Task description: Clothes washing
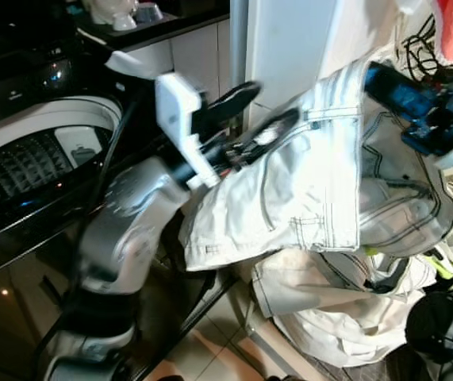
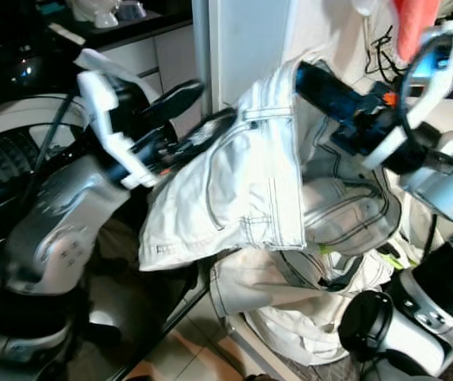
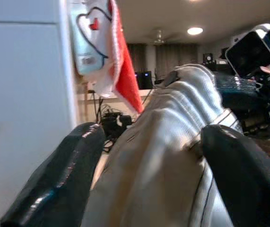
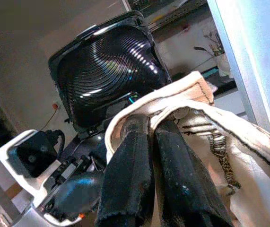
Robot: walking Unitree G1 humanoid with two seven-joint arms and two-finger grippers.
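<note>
Jaws: only the right set is clenched on the white garment; the right gripper [image 4: 146, 137] pinches the waistband hem between closed fingers, the left gripper [image 3: 153, 156] is open beside the cloth, its two fingers [image 3: 64, 175] wide apart.
White trousers [image 1: 305, 182]: held up in the air between the two arms, hanging from the right gripper [image 2: 321, 79] alone, with the open left gripper next to them; the pocket and dark stitching face the head camera, and the lower edge hangs free.
Clothes pile [image 1: 345, 317]: more pale fabric lies heaped below and behind the lifted garment, near the floor, touching or just under its hanging edge.
Washing machine [image 1: 36, 159]: top-loading, lid raised, its ribbed drum open on the robot's left, beside the left arm; the trousers are not yet over its rim.
Red-and-white cloth [image 3: 111, 52]: hangs against the pale wall panel above the right gripper, apart from the work.
Step in hand: judged as carrying a picked-up garment from the pile toward the drum.
Next move: likely needs both arms to swing left together until the cloth hangs over the drum opening, then let go; the trailing edge could catch on the machine's rim.
</note>
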